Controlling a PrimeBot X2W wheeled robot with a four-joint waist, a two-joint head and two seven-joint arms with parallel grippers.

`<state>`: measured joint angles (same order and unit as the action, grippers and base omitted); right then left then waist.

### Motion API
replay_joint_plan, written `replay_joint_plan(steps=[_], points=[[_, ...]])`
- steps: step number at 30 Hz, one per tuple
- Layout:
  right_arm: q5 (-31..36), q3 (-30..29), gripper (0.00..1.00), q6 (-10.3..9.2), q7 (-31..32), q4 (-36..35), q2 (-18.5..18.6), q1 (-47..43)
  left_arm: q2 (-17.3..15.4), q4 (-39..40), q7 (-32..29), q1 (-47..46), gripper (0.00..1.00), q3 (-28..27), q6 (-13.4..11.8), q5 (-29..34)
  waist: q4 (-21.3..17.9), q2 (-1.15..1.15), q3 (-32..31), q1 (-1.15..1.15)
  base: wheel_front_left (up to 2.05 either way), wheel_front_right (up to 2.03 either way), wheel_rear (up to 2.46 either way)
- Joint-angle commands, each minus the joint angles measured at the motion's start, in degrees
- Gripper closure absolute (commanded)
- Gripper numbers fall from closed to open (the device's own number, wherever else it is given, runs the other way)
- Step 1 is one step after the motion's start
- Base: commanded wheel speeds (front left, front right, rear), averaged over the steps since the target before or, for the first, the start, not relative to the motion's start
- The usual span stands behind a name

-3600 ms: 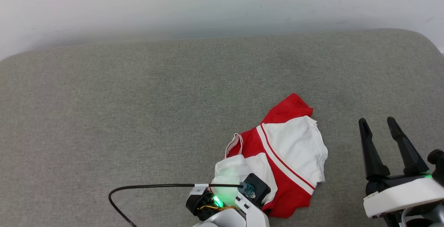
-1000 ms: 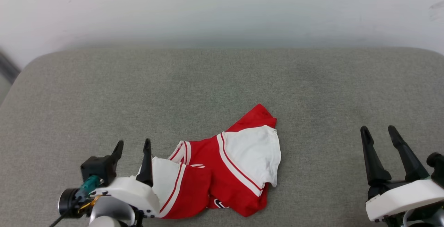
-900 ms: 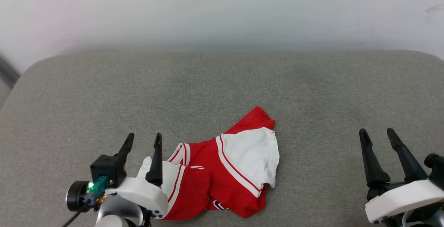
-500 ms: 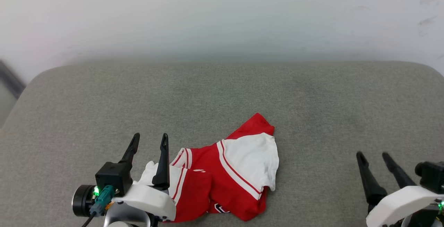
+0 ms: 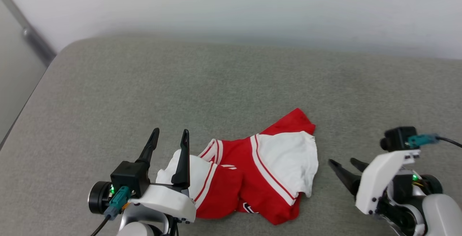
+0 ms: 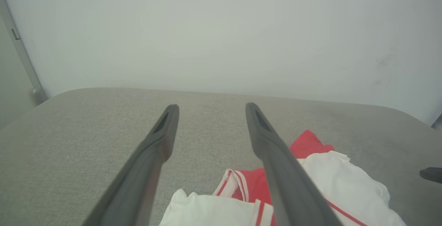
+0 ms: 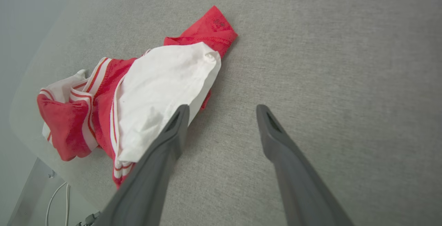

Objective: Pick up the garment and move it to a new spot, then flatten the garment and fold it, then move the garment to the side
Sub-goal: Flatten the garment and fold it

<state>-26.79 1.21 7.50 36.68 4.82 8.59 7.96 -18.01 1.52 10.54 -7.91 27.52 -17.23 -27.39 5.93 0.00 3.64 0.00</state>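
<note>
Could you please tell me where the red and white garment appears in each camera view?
Head view: the garment lies low, around centre, on the grey cushion.
Left wrist view: the garment is along the bottom, from centre to right.
Right wrist view: the garment is left of centre.
Shared landmark: its red corner, jutting past the white sleeve.

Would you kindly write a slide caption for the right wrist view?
Open right gripper poised beside the crumpled red-and-white garment on the grey cushion.
</note>
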Motion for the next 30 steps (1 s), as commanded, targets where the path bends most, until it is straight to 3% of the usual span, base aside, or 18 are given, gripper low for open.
replay_joint_plan(steps=[1,9,10,11,12,22,23,26,30], points=[[-1.4,1.8,0.00,-0.02,1.7,1.2,0.3,2.1,0.3,-0.5,0.5,-1.0,0.00,0.0,0.2,0.0,2.1,0.00,2.1,0.00,0.00,0.00,0.00],[-5.7,8.3,0.00,-0.02,6.7,6.5,1.7,7.1,1.6,-2.7,1.6,-2.2,0.00,0.3,1.0,-0.8,4.7,0.00,4.5,0.00,0.00,0.00,0.00],[-5.9,8.8,0.24,-0.02,6.7,6.6,1.9,7.5,1.7,-3.0,1.8,-2.3,0.00,0.2,1.1,-0.9,4.8,0.00,4.6,0.00,0.00,0.00,0.00],[-6.4,9.0,0.95,-0.02,6.2,6.7,1.9,7.8,1.7,-3.2,1.9,-2.4,0.00,0.1,1.1,-0.9,4.9,0.00,4.6,0.00,0.00,0.00,0.00],[-6.2,9.5,1.00,-0.02,6.1,6.7,2.4,8.1,1.8,-3.3,1.9,-2.5,0.00,0.1,1.2,-1.0,4.8,0.00,4.7,0.00,0.00,0.00,0.00],[-4.0,10.3,1.00,-0.02,1.1,0.8,6.7,11.5,1.7,-3.9,2.7,-1.9,0.00,-0.6,0.8,-1.4,2.0,0.00,3.8,0.00,0.00,0.00,0.00],[-1.2,7.9,1.00,-0.03,-0.8,-1.9,9.0,12.2,1.3,-3.8,2.8,-1.6,0.00,-0.8,0.8,-1.6,0.4,0.00,3.6,0.00,0.00,0.00,0.00],[1.3,3.5,1.00,-0.04,-2.0,-4.1,11.1,10.5,1.2,-3.7,2.6,-1.2,0.00,-0.8,0.6,-1.7,-1.0,0.00,3.3,0.00,0.00,0.00,0.00],[4.0,-4.5,1.00,-0.03,-1.9,-5.0,10.8,4.8,1.0,-3.7,2.4,-0.8,0.00,-1.0,0.4,-1.9,-2.6,0.00,3.0,0.00,0.00,0.00,0.00]])
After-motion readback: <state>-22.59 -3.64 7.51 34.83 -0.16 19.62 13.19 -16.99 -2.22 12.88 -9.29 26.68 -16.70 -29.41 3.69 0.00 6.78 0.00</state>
